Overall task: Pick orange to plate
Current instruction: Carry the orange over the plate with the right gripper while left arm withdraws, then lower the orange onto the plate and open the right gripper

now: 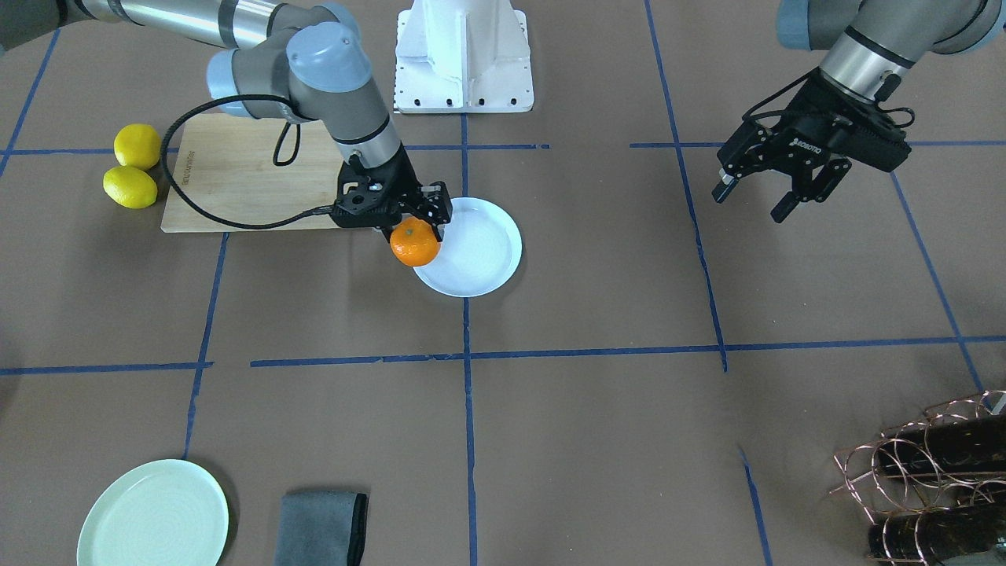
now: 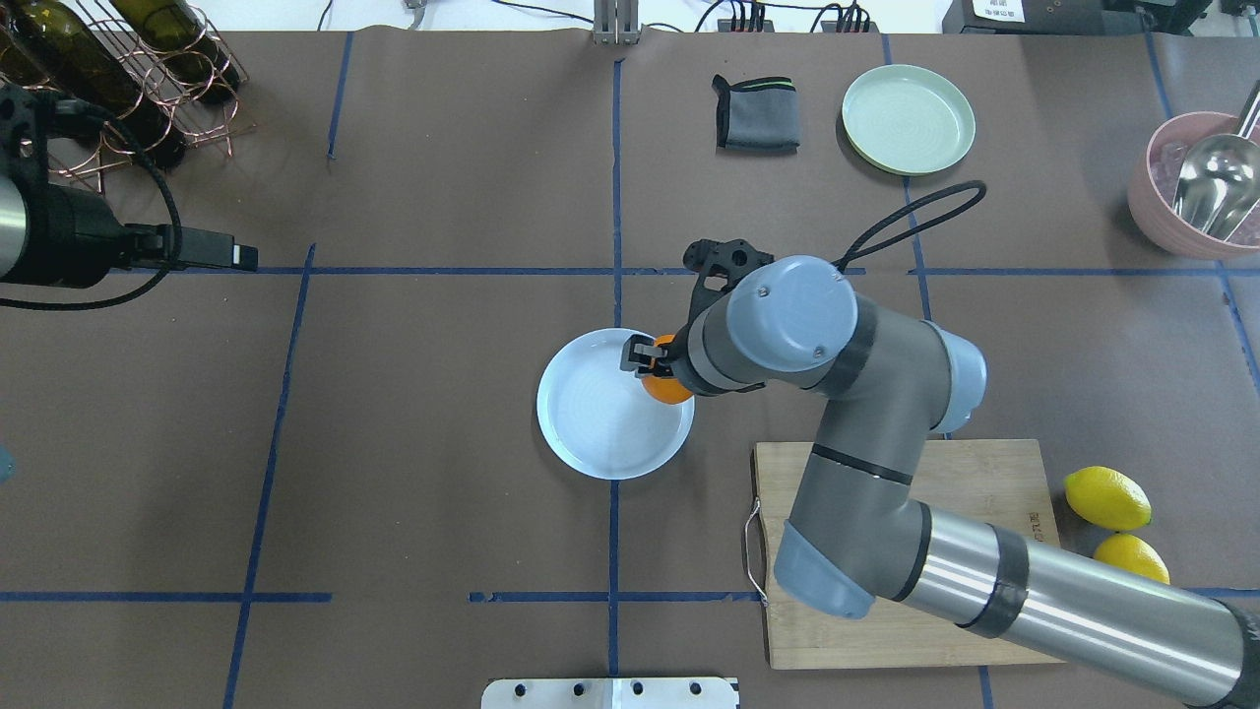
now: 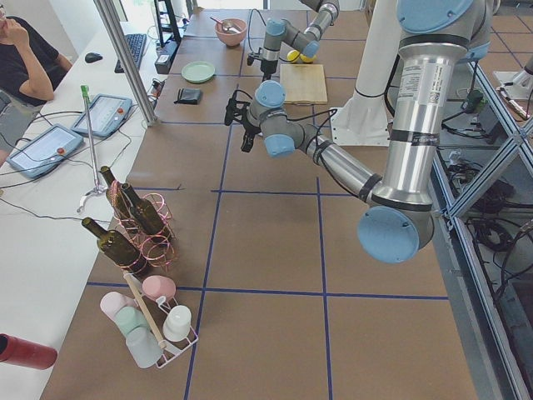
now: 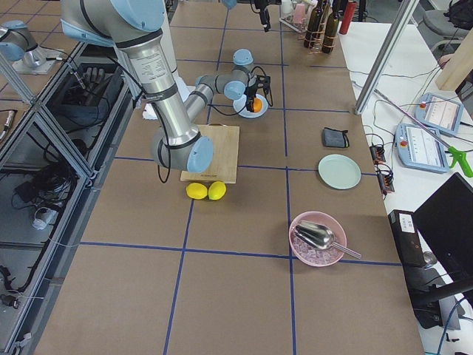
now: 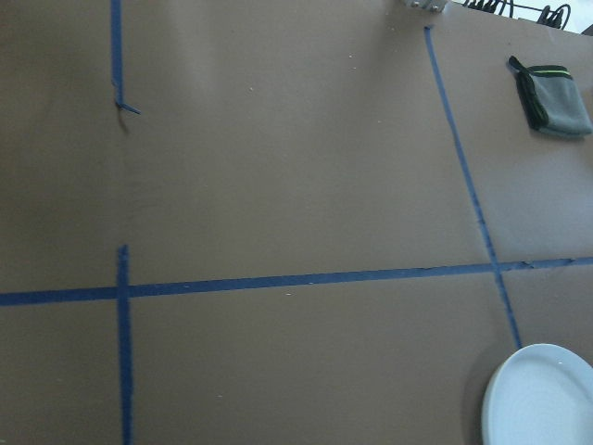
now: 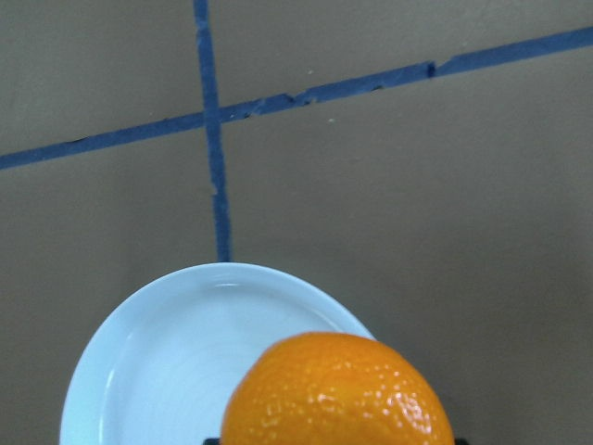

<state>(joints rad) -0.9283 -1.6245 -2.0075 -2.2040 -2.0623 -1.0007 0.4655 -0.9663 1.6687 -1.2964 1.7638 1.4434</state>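
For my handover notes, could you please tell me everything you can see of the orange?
The orange is small, round and bright, with dimpled skin and a tiny greenish stem spot on top. The right hand grips it, holding it over the rim of the white plate. Whether it touches the plate cannot be told.

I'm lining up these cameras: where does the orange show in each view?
Front-facing: the orange is left of centre, over the plate's left rim.
Overhead: orange at centre, at the plate's right rim.
Exterior left: cannot make it out.
Exterior right: orange upper centre.
Left wrist: not in view.
Right wrist: orange bottom centre.
Shared landmark: the white plate.
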